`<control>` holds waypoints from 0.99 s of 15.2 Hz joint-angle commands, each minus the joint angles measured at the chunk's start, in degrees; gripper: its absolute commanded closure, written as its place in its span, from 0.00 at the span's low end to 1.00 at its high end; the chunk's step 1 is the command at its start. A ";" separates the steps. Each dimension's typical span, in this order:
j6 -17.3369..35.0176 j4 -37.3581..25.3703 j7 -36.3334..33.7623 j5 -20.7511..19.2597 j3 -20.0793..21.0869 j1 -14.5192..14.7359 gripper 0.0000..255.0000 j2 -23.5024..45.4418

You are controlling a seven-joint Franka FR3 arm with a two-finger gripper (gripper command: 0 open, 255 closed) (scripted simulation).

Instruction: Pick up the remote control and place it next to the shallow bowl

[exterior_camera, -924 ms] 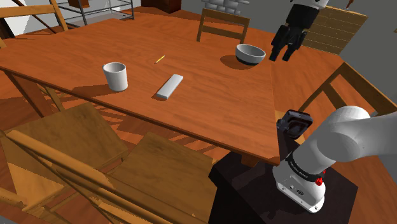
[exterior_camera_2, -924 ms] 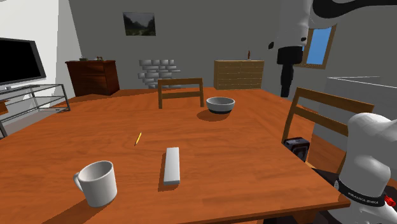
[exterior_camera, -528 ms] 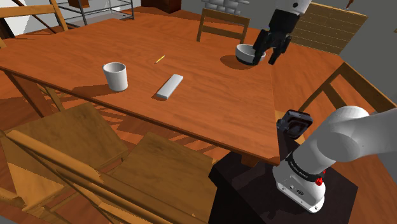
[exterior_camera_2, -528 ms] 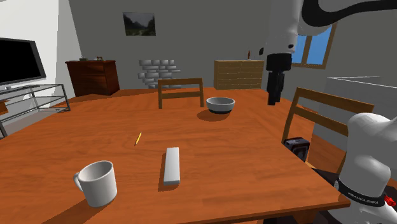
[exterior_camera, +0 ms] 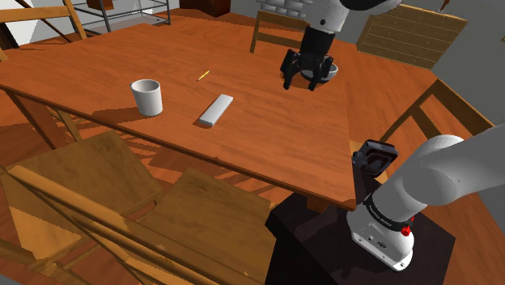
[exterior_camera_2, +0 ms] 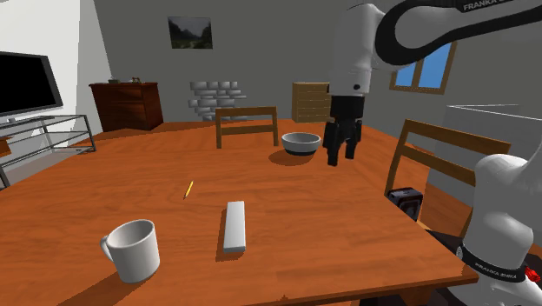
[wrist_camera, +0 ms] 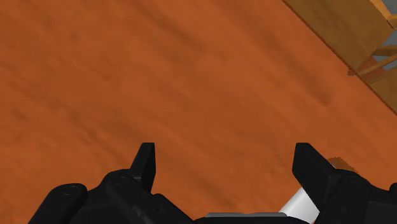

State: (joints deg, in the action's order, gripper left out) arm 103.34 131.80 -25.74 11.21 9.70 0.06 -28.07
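Observation:
A flat grey remote control (exterior_camera: 216,110) (exterior_camera_2: 234,226) lies on the wooden table (exterior_camera: 259,138), to the right of a white mug in the shoulder view. The shallow grey bowl (exterior_camera_2: 300,143) stands at the far side, partly hidden behind the gripper (exterior_camera: 300,84) in the shoulder view. My black gripper (exterior_camera_2: 339,160) hangs open above the table just beside the bowl, well away from the remote. In the wrist view the two fingertips (wrist_camera: 146,162) stand wide apart over bare wood, nothing between them.
A white mug (exterior_camera: 147,97) (exterior_camera_2: 133,250) and a small yellow pencil (exterior_camera: 202,75) (exterior_camera_2: 188,189) also lie on the table. Wooden chairs (exterior_camera: 282,29) (exterior_camera_2: 439,148) stand at the far side and near the stand. More wooden furniture (exterior_camera: 105,194) sits below the near edge.
The arm has swung down and toward the shoulder view's left, from beyond the bowl to just in front of it. The gripper stays open; remote, mug and bowl have not moved.

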 commanded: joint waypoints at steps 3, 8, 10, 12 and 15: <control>5.85 -3.07 -7.46 -0.40 3.92 -0.49 0.00 8.03; 11.24 -9.10 -16.89 -3.36 7.54 -1.15 0.00 18.91; 12.85 -12.09 -20.81 -5.19 8.55 -1.20 0.00 23.50; 14.11 -15.43 -24.74 -7.30 9.20 -1.02 0.00 28.19; 15.28 -21.08 -30.48 -10.71 9.49 -0.25 0.00 35.31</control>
State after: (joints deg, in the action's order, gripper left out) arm 118.13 112.46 -54.17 1.65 19.09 -0.45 4.93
